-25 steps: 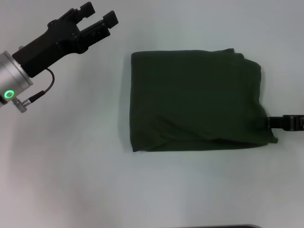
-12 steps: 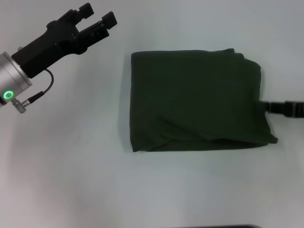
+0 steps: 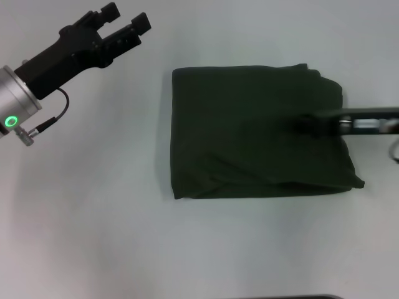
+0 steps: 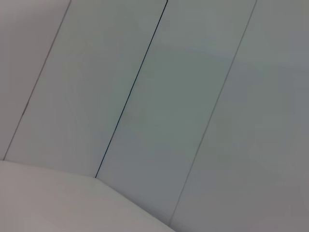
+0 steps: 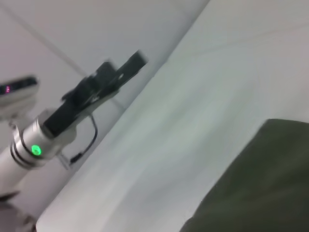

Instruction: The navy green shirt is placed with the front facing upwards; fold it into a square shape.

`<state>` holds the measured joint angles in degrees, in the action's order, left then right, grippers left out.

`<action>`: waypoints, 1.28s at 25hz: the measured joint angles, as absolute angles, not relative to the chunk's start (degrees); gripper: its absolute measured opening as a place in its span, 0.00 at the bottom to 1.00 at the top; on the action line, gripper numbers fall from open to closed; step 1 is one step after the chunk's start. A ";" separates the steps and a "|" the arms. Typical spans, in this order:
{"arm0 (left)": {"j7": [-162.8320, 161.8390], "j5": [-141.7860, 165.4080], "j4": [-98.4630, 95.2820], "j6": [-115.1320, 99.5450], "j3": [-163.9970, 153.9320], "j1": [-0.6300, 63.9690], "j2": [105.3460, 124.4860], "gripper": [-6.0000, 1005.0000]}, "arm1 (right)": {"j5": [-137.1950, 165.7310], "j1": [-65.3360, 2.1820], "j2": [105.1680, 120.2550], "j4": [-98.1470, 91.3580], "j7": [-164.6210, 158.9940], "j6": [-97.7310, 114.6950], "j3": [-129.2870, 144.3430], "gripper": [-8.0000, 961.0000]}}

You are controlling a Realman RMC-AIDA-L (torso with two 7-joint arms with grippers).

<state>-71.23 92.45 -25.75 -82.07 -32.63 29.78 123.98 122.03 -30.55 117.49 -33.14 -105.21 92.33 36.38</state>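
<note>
Navy green shirt (image 3: 255, 134) lies folded into a rough rectangle on the white table (image 3: 93, 218). Left gripper (image 3: 124, 20) hangs well clear of the shirt, off its far-left corner, fingers apart, empty. Right gripper (image 3: 312, 123) reaches in over the shirt's right half; finger state cannot be told.
</note>
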 joint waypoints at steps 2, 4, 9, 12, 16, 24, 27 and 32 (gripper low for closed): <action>-71.22 92.45 -25.75 -82.06 -32.47 29.91 123.97 0.88 | 122.07 -32.34 118.72 -32.86 -104.89 89.89 39.27 0.09; -71.22 92.45 -25.75 -81.93 -32.45 30.02 123.94 0.88 | 122.06 -33.88 119.28 -32.01 -104.81 87.29 42.33 0.09; -71.24 92.45 -25.75 -81.24 -32.43 30.37 123.93 0.88 | 121.90 -36.97 119.44 -28.47 -104.17 82.88 45.29 0.09; -71.24 92.45 -25.75 -81.17 -32.43 30.57 123.96 0.88 | 121.87 -38.02 119.46 -27.44 -103.38 81.82 46.26 0.09; -71.28 92.45 -25.75 -81.08 -32.43 30.75 123.97 0.88 | 121.94 -38.40 119.48 -26.99 -103.70 79.50 47.58 0.09; -71.26 92.45 -25.75 -80.57 -32.34 30.76 123.90 0.88 | 122.01 -38.02 119.50 -25.70 -106.84 71.89 53.65 0.09; -71.24 92.45 -25.77 -80.52 -32.34 30.76 123.91 0.88 | 121.59 -37.87 119.53 -26.06 -106.22 72.26 53.70 0.09; -71.22 92.45 -25.78 -80.41 -32.34 30.81 123.91 0.88 | 118.21 -37.20 119.29 -27.53 -103.31 75.06 53.32 0.09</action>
